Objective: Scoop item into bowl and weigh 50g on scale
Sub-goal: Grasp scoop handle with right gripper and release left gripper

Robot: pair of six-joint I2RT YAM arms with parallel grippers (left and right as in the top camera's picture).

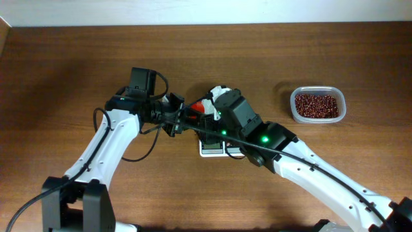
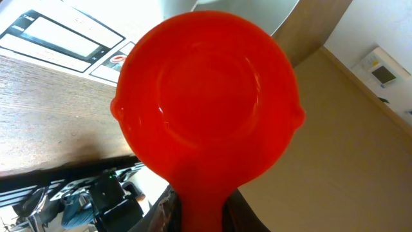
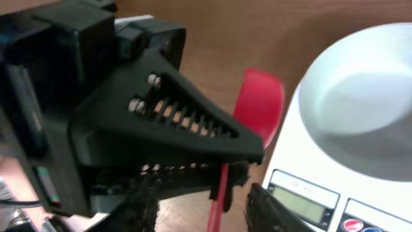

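My left gripper (image 1: 175, 120) is shut on the handle of a red scoop (image 1: 196, 107). In the left wrist view (image 2: 199, 216) the scoop's cup (image 2: 206, 96) fills the frame and holds no beans. The white bowl (image 3: 360, 96) stands on the white scale (image 3: 302, 203) and looks empty. The scoop (image 3: 261, 106) is just left of the bowl. My right gripper (image 3: 206, 212) is open, with a finger on each side of the scoop's handle. The beans (image 1: 317, 104) lie in a clear tub at the right. In the overhead view my right wrist hides most of the bowl and scale (image 1: 212, 149).
The clear plastic tub (image 1: 341, 113) stands on the wooden table, right of both grippers. The two arms meet over the scale in the middle of the table. Cables hang by the left arm (image 1: 151, 138).
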